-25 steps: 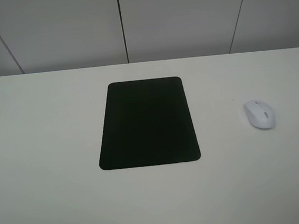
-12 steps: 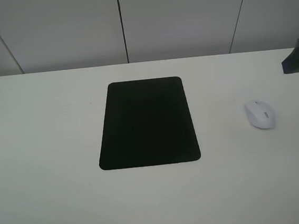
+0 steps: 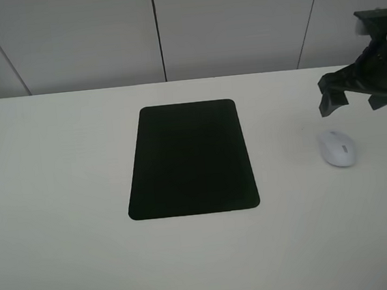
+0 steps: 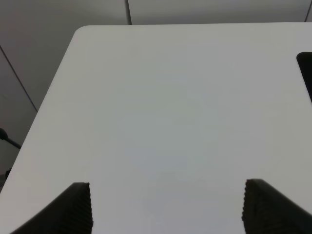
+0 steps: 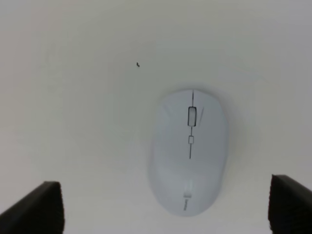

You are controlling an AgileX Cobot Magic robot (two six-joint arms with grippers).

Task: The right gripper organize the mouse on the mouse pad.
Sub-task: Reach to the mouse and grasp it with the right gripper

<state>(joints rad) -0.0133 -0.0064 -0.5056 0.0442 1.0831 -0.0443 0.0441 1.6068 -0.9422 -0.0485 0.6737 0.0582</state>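
Hovering the right gripper [image 3: 349, 104] almost over the mouse [image 3: 336, 148] by the tabletop's [image 3: 58, 165] right edge, jaws gaping wide, straddling its long front-to-back axis.

High oblique view of table [image 3: 68, 267]; right wrist close (probably straight down) over shared mouse [image 5: 189, 151].
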